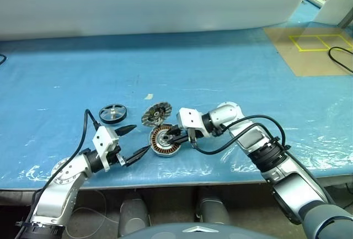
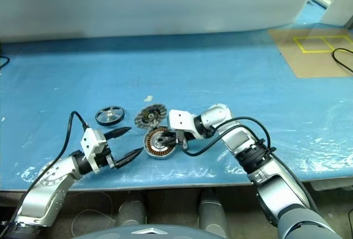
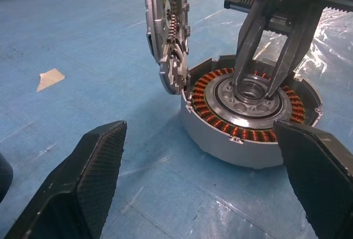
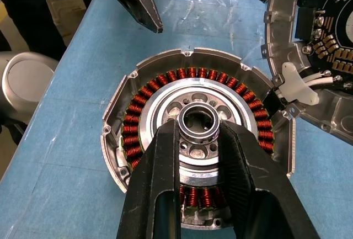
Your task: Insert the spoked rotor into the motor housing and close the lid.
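Rotor [image 1: 112, 112] sits on the worktop [image 1: 231, 79] just beyond the open left claw [image 1: 131, 141] (nearer arm); right claw [image 4: 199, 134] pinches the hub of the motor housing [image 1: 164, 141], lid [image 1: 156, 114] propped open.

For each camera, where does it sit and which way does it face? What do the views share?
Eye views: on the head, looking forward and down at the table; both arms show.
Left wrist view: looks along the open left gripper at the motor housing and its raised lid.
Right wrist view: looks down the right gripper, closed on the housing's hub.
All share the housing.
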Action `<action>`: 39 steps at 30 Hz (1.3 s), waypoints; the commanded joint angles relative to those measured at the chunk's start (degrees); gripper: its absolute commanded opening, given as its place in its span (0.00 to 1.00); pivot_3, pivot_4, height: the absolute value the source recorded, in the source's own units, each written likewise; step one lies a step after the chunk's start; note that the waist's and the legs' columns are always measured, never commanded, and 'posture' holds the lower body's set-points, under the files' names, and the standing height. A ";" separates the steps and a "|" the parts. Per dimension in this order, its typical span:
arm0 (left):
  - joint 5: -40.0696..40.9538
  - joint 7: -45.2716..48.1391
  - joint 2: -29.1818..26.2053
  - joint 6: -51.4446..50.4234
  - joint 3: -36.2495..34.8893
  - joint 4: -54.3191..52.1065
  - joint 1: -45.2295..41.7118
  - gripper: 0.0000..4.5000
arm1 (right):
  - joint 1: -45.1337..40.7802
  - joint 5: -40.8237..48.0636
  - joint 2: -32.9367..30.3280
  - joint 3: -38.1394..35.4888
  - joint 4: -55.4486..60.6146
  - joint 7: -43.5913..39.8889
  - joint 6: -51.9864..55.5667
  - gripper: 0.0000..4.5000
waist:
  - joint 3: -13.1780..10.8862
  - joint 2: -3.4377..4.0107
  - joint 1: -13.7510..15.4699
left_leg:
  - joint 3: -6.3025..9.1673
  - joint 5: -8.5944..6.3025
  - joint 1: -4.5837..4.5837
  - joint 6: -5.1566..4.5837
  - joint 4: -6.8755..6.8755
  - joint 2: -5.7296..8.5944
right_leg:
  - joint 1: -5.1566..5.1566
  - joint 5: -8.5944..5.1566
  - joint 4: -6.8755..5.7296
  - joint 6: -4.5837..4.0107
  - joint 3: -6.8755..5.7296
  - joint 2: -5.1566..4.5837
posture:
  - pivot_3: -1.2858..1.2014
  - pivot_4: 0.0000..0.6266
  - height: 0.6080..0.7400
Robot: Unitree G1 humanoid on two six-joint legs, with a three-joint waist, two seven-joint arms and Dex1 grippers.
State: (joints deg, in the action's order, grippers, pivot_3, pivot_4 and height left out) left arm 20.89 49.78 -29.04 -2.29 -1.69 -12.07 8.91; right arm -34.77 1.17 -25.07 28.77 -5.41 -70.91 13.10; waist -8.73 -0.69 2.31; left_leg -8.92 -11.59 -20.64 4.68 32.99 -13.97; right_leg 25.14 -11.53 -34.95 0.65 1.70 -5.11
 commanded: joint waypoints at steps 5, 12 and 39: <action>0.01 -0.64 0.07 -0.31 0.88 -2.58 -0.62 1.00 | -0.37 0.05 0.52 -0.75 0.27 0.89 0.00 0.15 | 0.00 0.00 0.00 | 0.00 0.00 0.01 0.00 0.00 0.00 | 0.00 0.00 -0.01 0.00 0.00 0.00 | 0.52 0.24 1.00; 0.32 -1.15 -0.05 -1.18 1.35 -2.96 -1.34 1.00 | -0.18 0.92 1.14 -1.36 -0.20 1.30 0.76 0.15 | 0.00 0.00 0.00 | 0.00 0.00 0.01 0.01 0.01 0.00 | 0.00 0.00 -0.03 0.00 0.01 0.00 | 0.52 0.24 1.00; -0.09 -1.49 -0.26 -1.19 1.88 -3.07 -0.90 1.00 | -0.47 2.90 1.15 -1.87 0.81 0.65 3.71 0.15 | 0.00 0.00 0.08 | 0.00 0.00 -0.02 0.01 0.02 0.00 | 0.01 0.00 -0.01 0.00 0.00 0.00 | 0.52 0.24 1.00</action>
State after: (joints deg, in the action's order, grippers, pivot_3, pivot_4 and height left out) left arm 20.91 48.35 -29.00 -3.75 0.38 -13.10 7.91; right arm -34.75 3.37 -24.20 27.71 -5.95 -70.15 17.22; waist -8.73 -0.69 2.39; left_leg -8.92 -11.59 -20.66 4.69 33.01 -13.97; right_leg 25.15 -11.53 -34.95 0.65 1.70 -5.11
